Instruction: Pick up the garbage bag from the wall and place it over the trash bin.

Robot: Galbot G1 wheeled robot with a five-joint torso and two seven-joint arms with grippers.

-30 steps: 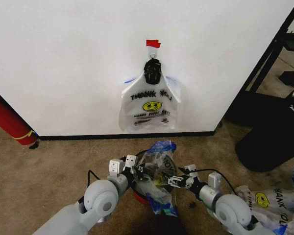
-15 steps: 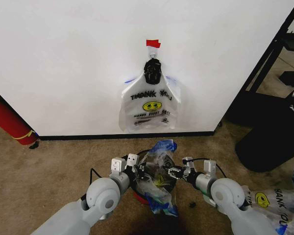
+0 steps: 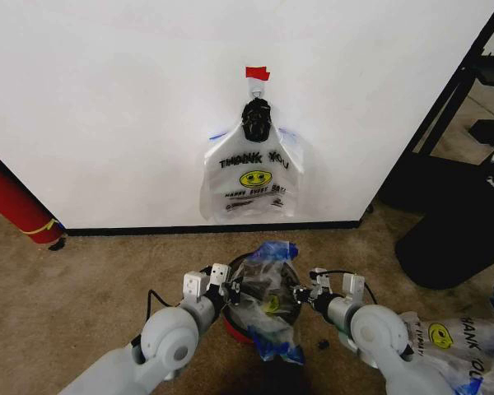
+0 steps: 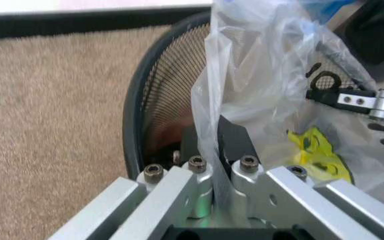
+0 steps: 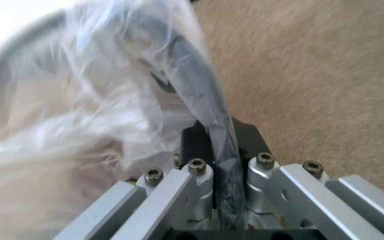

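Bag (image 3: 267, 300) is sitting over the trash bin (image 3: 245, 331) in the lower middle of the head frame, and both grippers have a pinch of it. Left gripper (image 3: 233, 289) is clamped on the plastic at the bin's left rim; in its wrist view the film runs straight down between the closed pads (image 4: 209, 195). Right gripper (image 3: 303, 294) is clamped on the opposite edge, same story in its own view, plastic squeezed between the pads (image 5: 220, 192).

Compared with a second ago, the right gripper has closed from fully open and the bag looks much the same across the bin mouth. The left one barely moved. My read: the opening is being stretched over the rim, so the task is well along, but the bag isn't clearly hooked over the wire edge all round yet.

Room to work: the wall (image 3: 107, 99) fills the top of the frame, with a spare bag (image 3: 249, 181) on its hook (image 3: 256, 119) just above the bin, so not much slack towards the top. Open carpet (image 3: 82, 280) to the lower left. More bags (image 3: 449, 337) lie lower right, close behind the right arm, and a black stand base (image 3: 453, 239) sits at right.
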